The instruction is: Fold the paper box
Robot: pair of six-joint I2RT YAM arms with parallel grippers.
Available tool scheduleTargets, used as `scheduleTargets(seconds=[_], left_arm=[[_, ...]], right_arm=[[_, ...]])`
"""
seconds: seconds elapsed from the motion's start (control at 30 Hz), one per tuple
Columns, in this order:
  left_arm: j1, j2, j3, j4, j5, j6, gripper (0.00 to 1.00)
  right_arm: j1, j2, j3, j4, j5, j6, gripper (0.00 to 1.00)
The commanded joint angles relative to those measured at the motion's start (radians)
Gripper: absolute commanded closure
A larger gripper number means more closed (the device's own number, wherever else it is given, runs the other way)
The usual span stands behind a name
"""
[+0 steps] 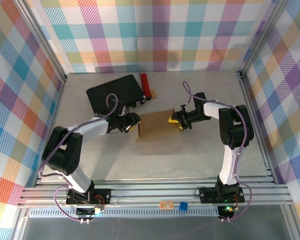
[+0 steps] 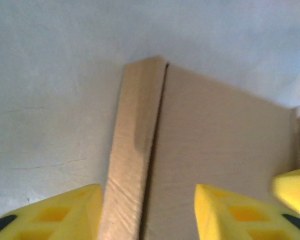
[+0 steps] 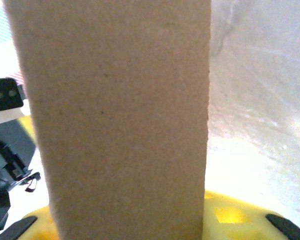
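The paper box [image 1: 155, 126] lies as a brown cardboard sheet at the middle of the table. My left gripper [image 1: 134, 125] is at its left edge. In the left wrist view that gripper [image 2: 147, 195] is open, its yellow fingers [image 2: 65, 212] standing either side of a raised side strip [image 2: 135, 150] of the paper box [image 2: 220, 145]. My right gripper [image 1: 174, 120] is at the box's right edge. In the right wrist view an upright cardboard flap [image 3: 120, 120] stands close to the camera and hides the gap between the yellow fingers [image 3: 230, 215].
A black case [image 1: 115, 92] lies behind the box at the back left, with a red cylinder [image 1: 145, 85] beside it. Metal posts and checked walls close in the table [image 1: 200, 155] on three sides; aluminium rails [image 1: 155, 192] run along the near edge.
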Motion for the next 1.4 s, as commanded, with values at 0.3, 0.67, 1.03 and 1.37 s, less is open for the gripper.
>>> scheduleTargets(seconds=[0.3, 0.67, 1.03, 1.37], left_arm=[[0.101, -0.077, -0.071, 0.084, 0.087, -0.398, 0.31], [0.062, 0.065, -0.146, 0.459, 0.133, -0.599, 0.16], [0.04, 0.068, -0.19, 0.627, 0.13, -0.737, 0.05], [-0.039, 0.187, -0.214, 0.887, 0.128, -0.966, 0.26]], right_arm=[[-0.025, -0.004, 0.186, -0.239, -0.122, 0.265, 0.67], [-0.027, 0.031, 0.219, -0.316, -0.154, 0.258, 0.66], [-0.037, 0.043, 0.194, -0.333, -0.152, 0.237, 0.66], [-0.037, 0.075, 0.203, -0.334, -0.171, 0.236, 0.66]])
